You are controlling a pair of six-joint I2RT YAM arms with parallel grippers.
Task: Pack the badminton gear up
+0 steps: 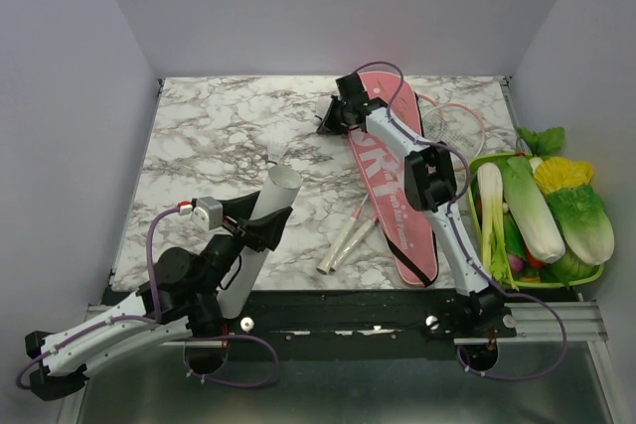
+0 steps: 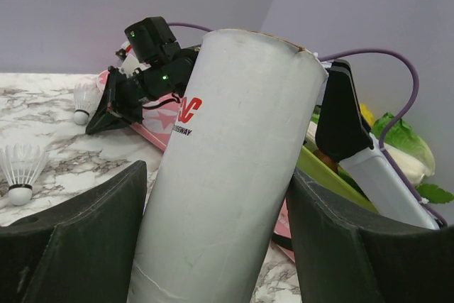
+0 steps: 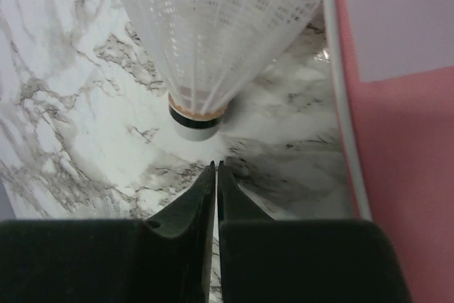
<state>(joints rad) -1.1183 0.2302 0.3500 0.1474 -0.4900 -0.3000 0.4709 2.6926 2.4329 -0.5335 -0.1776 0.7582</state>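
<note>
Over on the left, the left gripper (image 1: 256, 230) is clamped round a long white cylindrical tube (image 1: 277, 192) with a red logo printed on its side. The tube is tilted, its long axis running from the near edge of the marble-patterned bench (image 1: 219, 146) up and away, open end pointing to the far side. Its mouth looks a bit ragged at the rim.

Beyond it on the bench stand two white feathered shuttlecocks (image 2: 20, 172) (image 2: 84, 101), cork ends down.

In the middle, the pale grips of the slim pink-white rackets (image 1: 343, 243) lie side by side, slanting from near-left to far-right towards the bag.

The right gripper (image 1: 333, 124) reaches to the far side. Its fingers (image 3: 195, 207) are pressed together with nothing between them, their tips just short of the cork of a shuttlecock (image 3: 206, 40).

Just beside it lies the long pink racket-shaped bag (image 1: 407, 235), flat on the bench. Its long axis runs far to near, broad end away, narrow end towards the arms, with white lettering and black edging.

Far right sits a green basket (image 1: 556, 283) of toy vegetables (image 1: 532, 211).
</note>
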